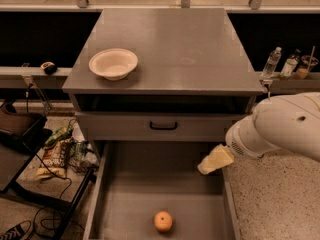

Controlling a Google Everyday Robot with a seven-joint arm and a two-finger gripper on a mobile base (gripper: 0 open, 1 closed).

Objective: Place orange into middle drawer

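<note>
orange (163,221) is in the middle drawer (120,204), lying on the bare floor at bottom centre of the frame, clear of both side walls. The drawer is pulled out and fills the lower middle.

hand (207,165) hangs over the drawer's right side, right of frame centre, above and to the right of the orange. It is well apart from the orange and not touching it. Nothing visible in the hand. Apart or together: can't tell from this angle.

The white arm (285,129) comes in from the right edge.

Above the open drawer is a closed drawer front (125,126) with a black handle.

tabletop (190,49) is at upper centre, with a white bowl (113,63) upright on its left part.

bottles (272,63) stand on the ledge at right. snack bags (57,151) and cables lie on the floor at left. A shoe (17,230) sits in the lower left corner.
</note>
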